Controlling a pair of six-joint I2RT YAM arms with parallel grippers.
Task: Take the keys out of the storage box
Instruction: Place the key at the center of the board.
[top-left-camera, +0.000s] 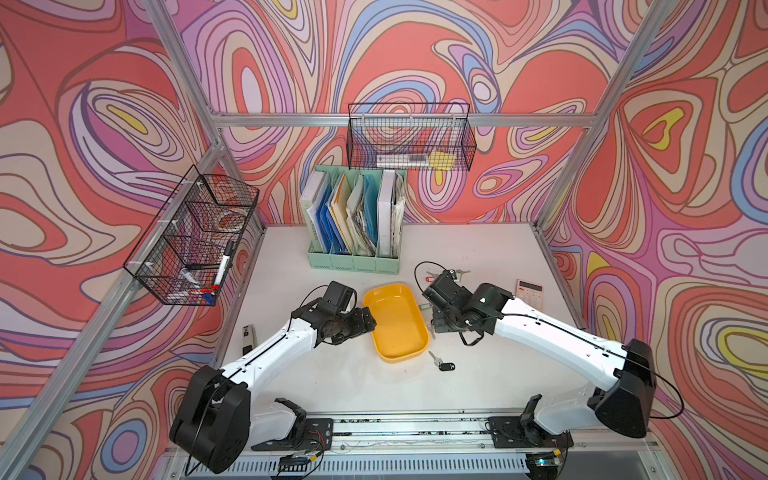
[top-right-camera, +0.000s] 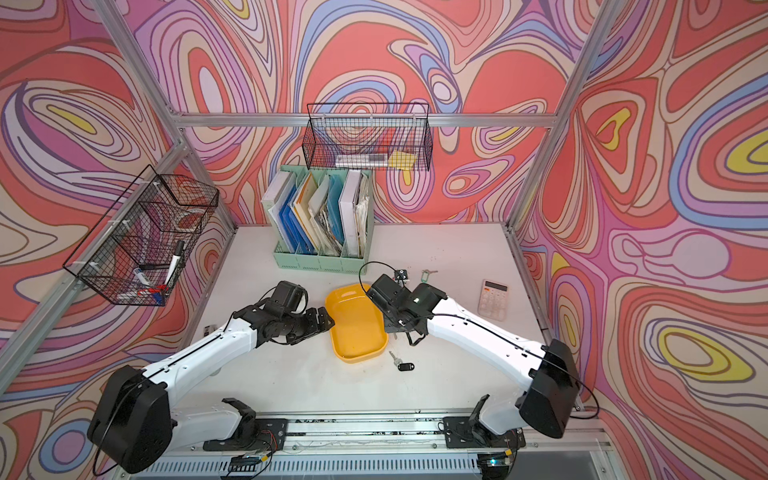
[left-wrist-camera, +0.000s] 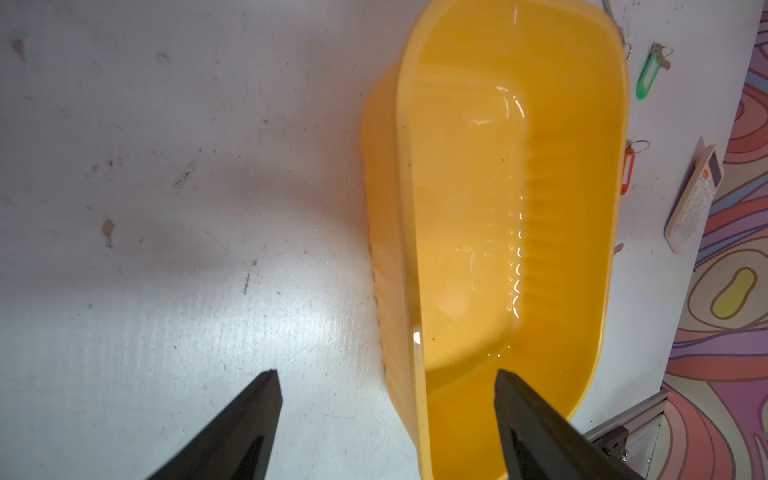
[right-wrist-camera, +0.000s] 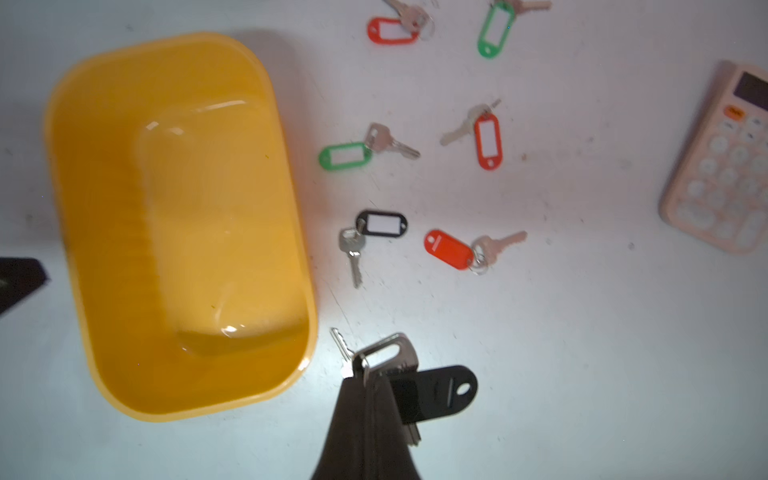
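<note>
Right wrist view: my right gripper (right-wrist-camera: 362, 372) has its black fingers pressed together on a small silver metal key with a black oval plastic tag (right-wrist-camera: 440, 390). It is lifted off the white table (right-wrist-camera: 582, 332), just outside a corner of the shallow yellow plastic storage tray (right-wrist-camera: 286, 174). Seven other tagged keys (right-wrist-camera: 449, 249), red, green and black, lie scattered on the table beside the tray. My left gripper (left-wrist-camera: 384, 376) is spread wide, one finger over the tray's inside and one over the table.

Eight keys (right-wrist-camera: 380, 226), three red-tagged (right-wrist-camera: 449, 249), two green-tagged (right-wrist-camera: 345, 156), three black-tagged (top-left-camera: 446, 366); one storage box (right-wrist-camera: 104, 208), one calculator (right-wrist-camera: 723, 166), two wire baskets (top-left-camera: 409, 137), one file organiser (top-left-camera: 353, 262).
</note>
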